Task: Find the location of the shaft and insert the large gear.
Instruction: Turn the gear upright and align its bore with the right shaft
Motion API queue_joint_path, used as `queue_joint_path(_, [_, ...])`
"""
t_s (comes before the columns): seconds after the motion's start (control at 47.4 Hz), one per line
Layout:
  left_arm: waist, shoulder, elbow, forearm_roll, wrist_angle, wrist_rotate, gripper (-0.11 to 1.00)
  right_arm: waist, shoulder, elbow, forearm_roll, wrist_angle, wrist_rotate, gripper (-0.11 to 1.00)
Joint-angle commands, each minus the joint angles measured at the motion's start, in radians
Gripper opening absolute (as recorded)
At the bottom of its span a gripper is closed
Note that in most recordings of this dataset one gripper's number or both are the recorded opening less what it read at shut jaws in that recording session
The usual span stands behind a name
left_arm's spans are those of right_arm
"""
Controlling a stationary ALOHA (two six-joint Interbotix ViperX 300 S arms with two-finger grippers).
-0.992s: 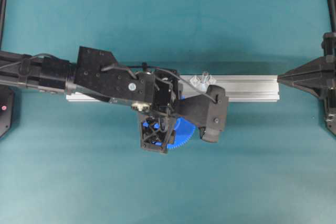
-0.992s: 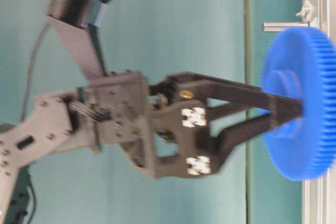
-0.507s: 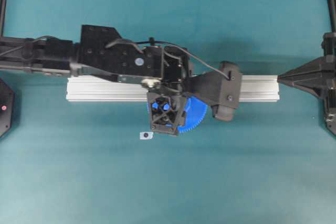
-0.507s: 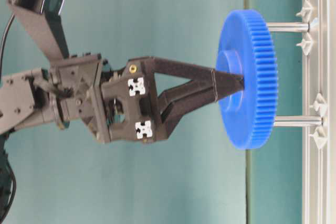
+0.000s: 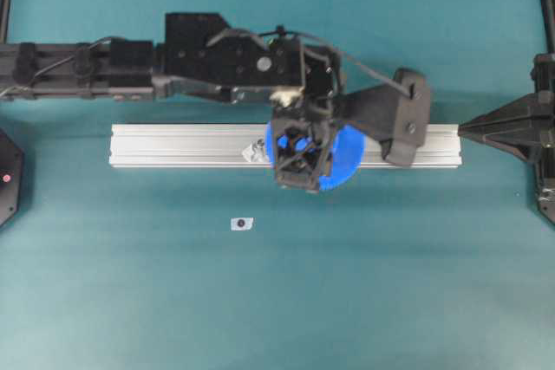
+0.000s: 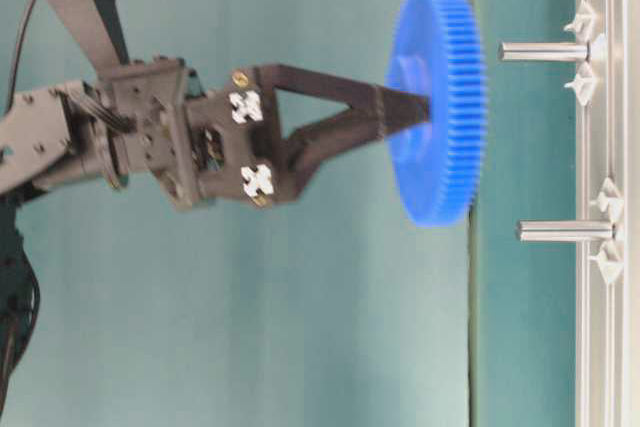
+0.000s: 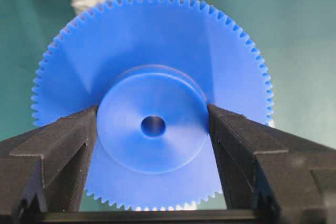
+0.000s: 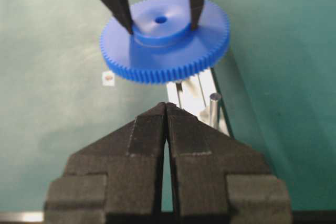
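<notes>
My left gripper clamps the large gear by its hub, centre frame, hole unobstructed for the shaft; my right gripper rests clenched, empty.

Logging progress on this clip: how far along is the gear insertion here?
Done: the left gripper has the large gear clamped by its hub, lifted over the rail. In hand: lining it up. Left: the shaft is bare, apart from the gear; nothing is inserted.
</notes>
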Motion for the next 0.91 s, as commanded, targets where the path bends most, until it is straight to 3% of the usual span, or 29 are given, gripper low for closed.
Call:
queue_joint_path(0.0, [0.011, -0.011, -0.061, 0.005, 0.011, 0.011, 0.70, -0.002, 0.006, -0.011, 0.000, -0.006, 0.006, 0.01])
queue_joint_path(0.359, [0.038, 0.049, -0.140, 0.005, 0.012, 0.029, 0.70, -0.002, 0.006, -0.009, 0.000, -0.006, 0.006, 0.01])
queue_joint_path(0.886, [0.057, 0.078, -0.169, 0.005, 0.012, 0.038, 0.70, -0.002, -0.002, -0.011, 0.000, 0.006, 0.006, 0.01])
